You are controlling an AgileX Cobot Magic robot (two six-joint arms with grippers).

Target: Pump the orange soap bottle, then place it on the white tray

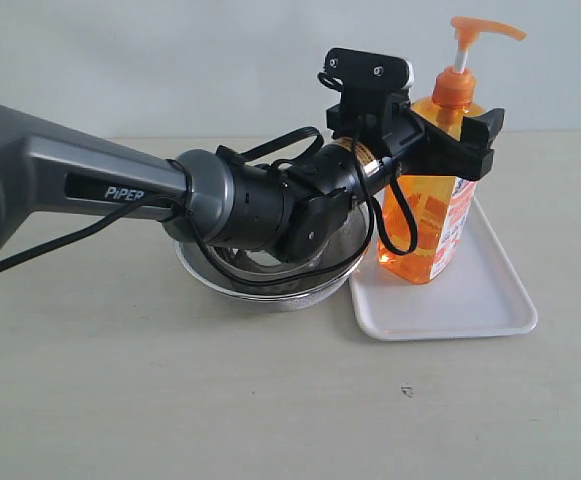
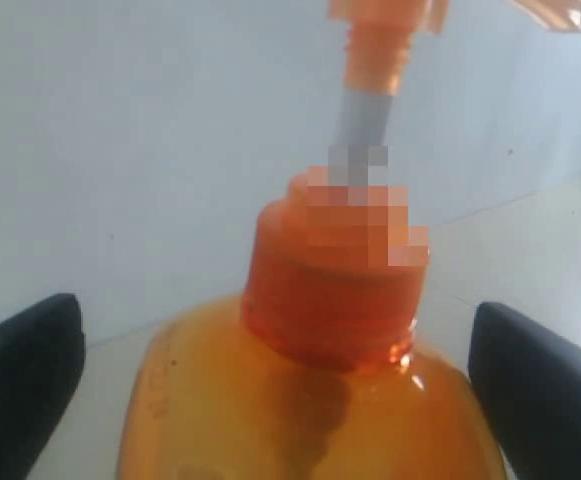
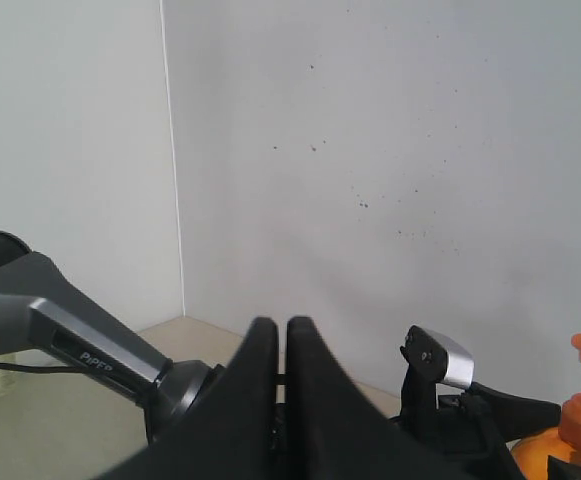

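RISK: left gripper (image 1: pixel 483 141) fingers wide either side of the orange soap bottle (image 1: pixel 425 225), not gripping; bottle upright on the white tray (image 1: pixel 480 300), at the edge beside the steel bowl (image 1: pixel 270 290); I'd guess a skewed withdrawal could tip it | VIEWS: left wrist shows gaps beside its shoulders; only right wrist shows the right gripper (image 3: pixel 280 340), pinched shut, empty.

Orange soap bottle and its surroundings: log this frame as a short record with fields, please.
bottle: orange soap bottle upright on the white tray, at the end nearest the bowl
pump head: pump head raised, white stem showing
left pincer: left pincer open, jaws either side of the bottle's shoulder; contact unclear
right pincer: right pincer shut, empty, away from the bottle
bowl: steel bowl beside the tray, under the left arm
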